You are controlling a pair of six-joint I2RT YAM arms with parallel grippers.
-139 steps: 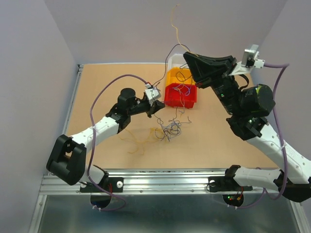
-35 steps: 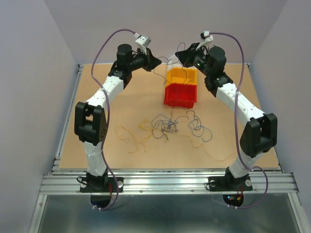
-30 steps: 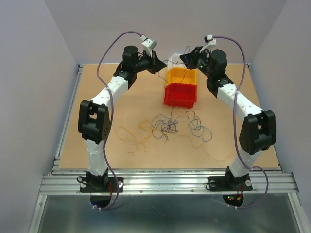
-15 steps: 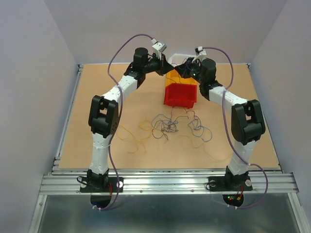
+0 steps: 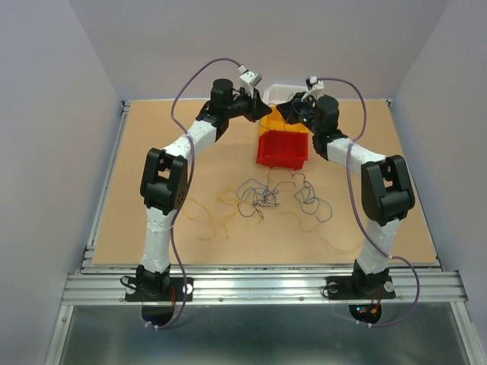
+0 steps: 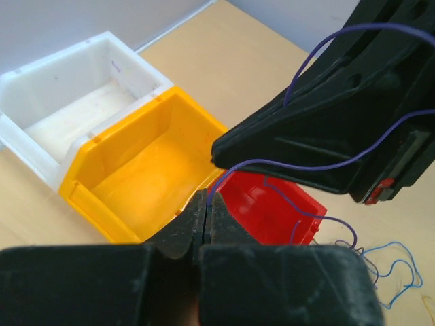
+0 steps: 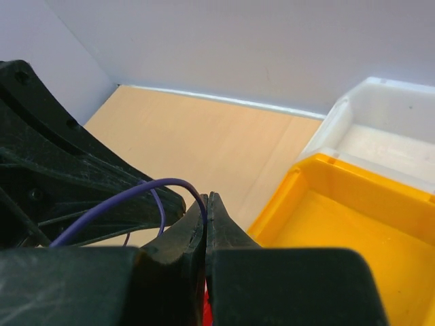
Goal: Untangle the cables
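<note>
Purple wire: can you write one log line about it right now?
left tool: shut on purple wire | right tool: shut on purple wire | place: above yellow bin | tangle: on table

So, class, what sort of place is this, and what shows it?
Likely a robotics lab test cell: two arms bolted to a metal rail, plain walls around the table, coloured bins.
</note>
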